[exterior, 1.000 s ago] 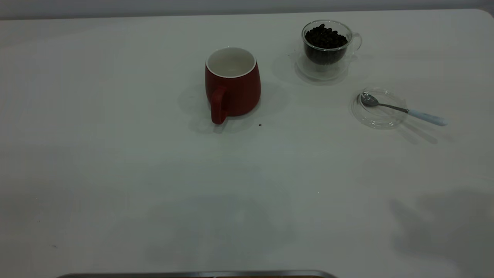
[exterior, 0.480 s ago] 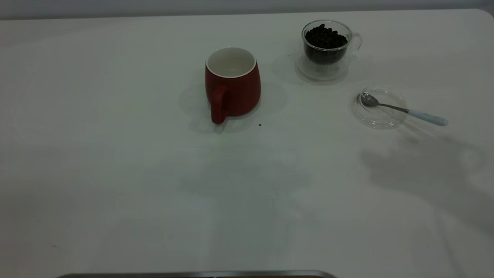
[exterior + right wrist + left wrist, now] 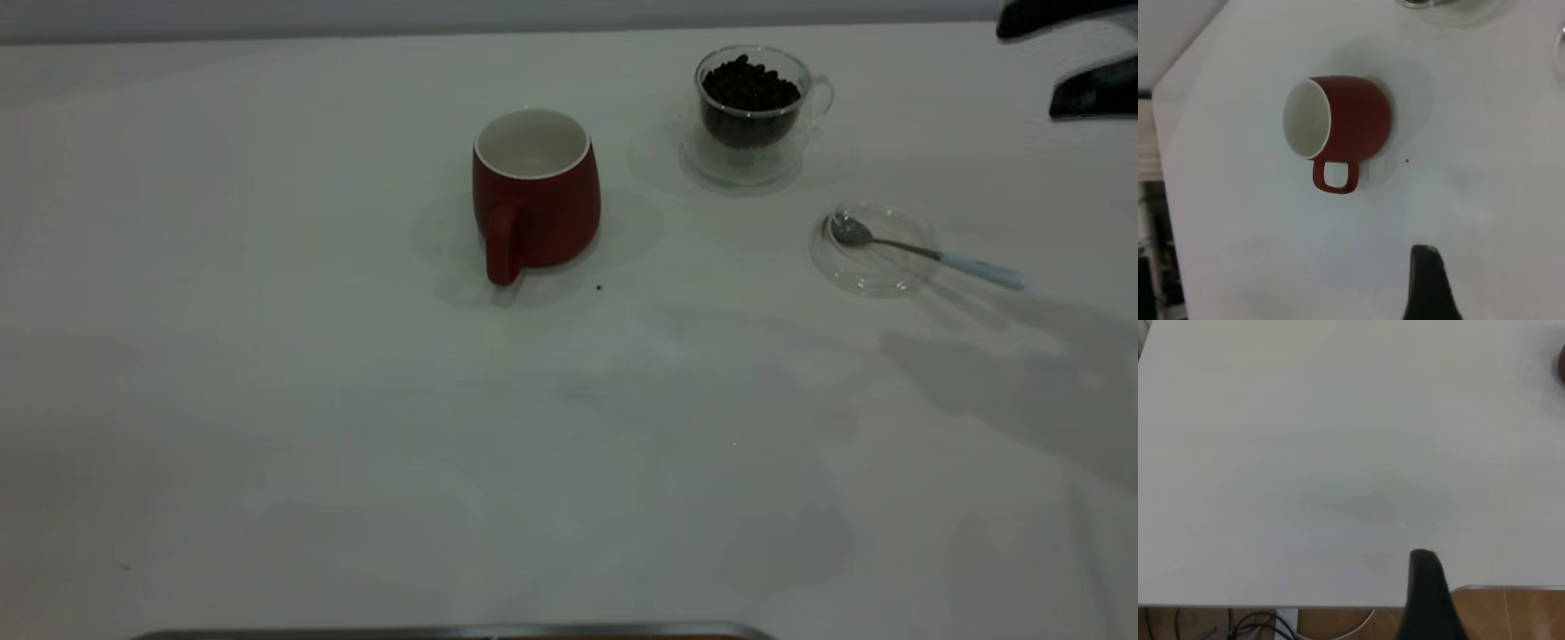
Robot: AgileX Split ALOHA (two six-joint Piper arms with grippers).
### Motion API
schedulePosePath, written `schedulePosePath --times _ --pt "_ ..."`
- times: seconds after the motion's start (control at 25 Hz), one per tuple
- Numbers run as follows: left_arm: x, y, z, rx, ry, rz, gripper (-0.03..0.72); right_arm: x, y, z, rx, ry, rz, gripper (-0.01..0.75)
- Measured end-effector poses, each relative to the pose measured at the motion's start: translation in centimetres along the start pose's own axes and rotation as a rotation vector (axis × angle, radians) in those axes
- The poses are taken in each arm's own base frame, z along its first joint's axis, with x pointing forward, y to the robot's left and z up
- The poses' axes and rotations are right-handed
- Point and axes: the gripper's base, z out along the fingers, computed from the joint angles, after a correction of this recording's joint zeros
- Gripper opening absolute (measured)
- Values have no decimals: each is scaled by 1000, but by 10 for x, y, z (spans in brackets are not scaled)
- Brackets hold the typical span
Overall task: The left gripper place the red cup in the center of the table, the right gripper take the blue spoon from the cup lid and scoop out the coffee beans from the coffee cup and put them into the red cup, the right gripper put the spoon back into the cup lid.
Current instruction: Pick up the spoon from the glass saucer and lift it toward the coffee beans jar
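The red cup point(image 3: 536, 200) stands upright and empty near the middle of the table point(image 3: 267, 418), handle toward the front; it also shows in the right wrist view point(image 3: 1355, 117). Behind and to its right stands the coffee cup point(image 3: 754, 111), heaped with coffee beans point(image 3: 749, 89). The blue spoon point(image 3: 925, 252) rests with its bowl in the cup lid point(image 3: 873, 251), its handle sticking out to the right. My right gripper point(image 3: 1071, 55) hangs open at the far right, above and behind the spoon. My left gripper point(image 3: 1426, 587) shows only as a dark tip over the table's edge.
A lone dark speck point(image 3: 598, 287) lies just right of the red cup's base. A grey strip point(image 3: 462, 632) lines the table's front edge. Wooden floor point(image 3: 1511, 617) and cables point(image 3: 1251, 627) show beyond the edge in the left wrist view.
My right gripper has come into view at the upper right corner, and its shadow has shifted across the table's right side. The cups, lid and spoon have not moved.
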Motion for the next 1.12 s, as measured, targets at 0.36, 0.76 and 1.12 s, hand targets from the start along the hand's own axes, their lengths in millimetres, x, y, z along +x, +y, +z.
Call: schedulePosePath --times 0.36,0.76,1.12 --pt "0 0 0 0 0 0 577 27 -49 8 -44 -10 138 541" --pt "0 0 0 0 0 -1 577 39 -107 32 -81 71 273 541" --pt "0 0 0 0 0 -1 577 36 -136 52 -148 84 322 552"
